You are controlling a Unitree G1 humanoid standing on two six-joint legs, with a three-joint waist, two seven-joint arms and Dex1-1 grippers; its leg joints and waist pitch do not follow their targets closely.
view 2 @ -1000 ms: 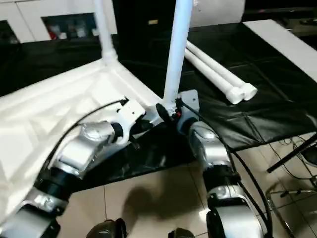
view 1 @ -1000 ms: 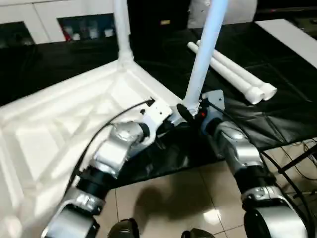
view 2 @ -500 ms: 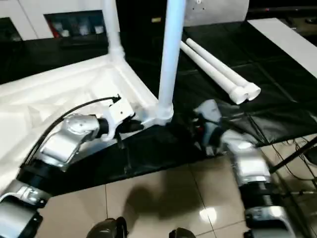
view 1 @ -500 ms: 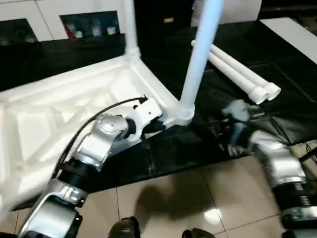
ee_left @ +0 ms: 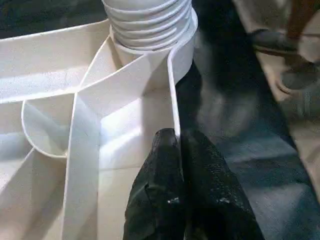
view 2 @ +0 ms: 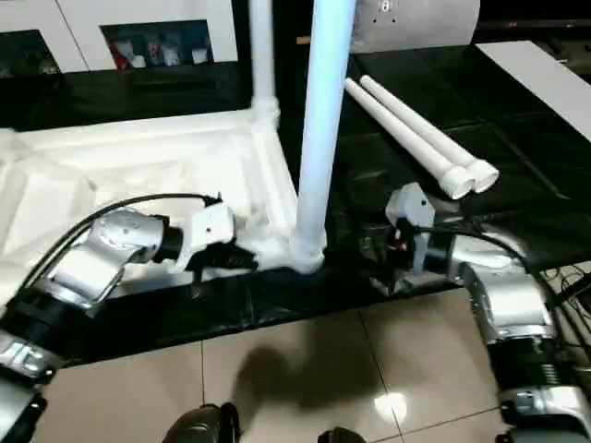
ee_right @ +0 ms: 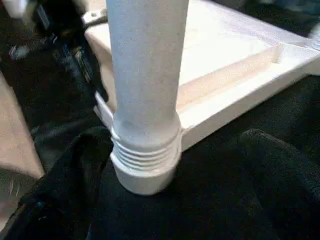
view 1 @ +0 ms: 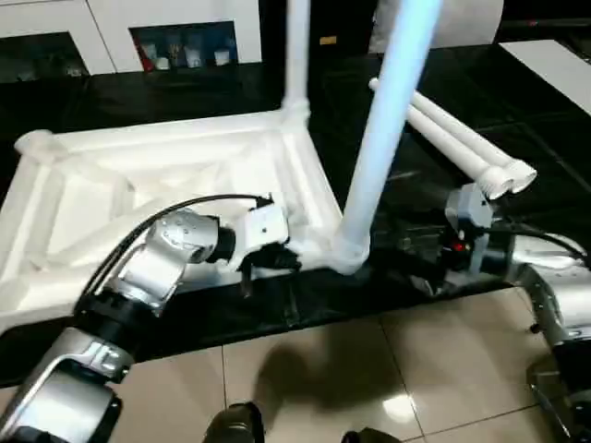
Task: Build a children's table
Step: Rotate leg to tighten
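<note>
Children's table top upside down on black table, left-centre of frame, ribs up. Two legs upright in corner sockets: near leg centre frame, far leg upper centre. Two spare legs lying right of centre.

Left pincer clenched on thin rim wall of top, just beside near leg's threaded collar.

Right pincer released, fingers spread either side of near leg's base, not touching.
</note>
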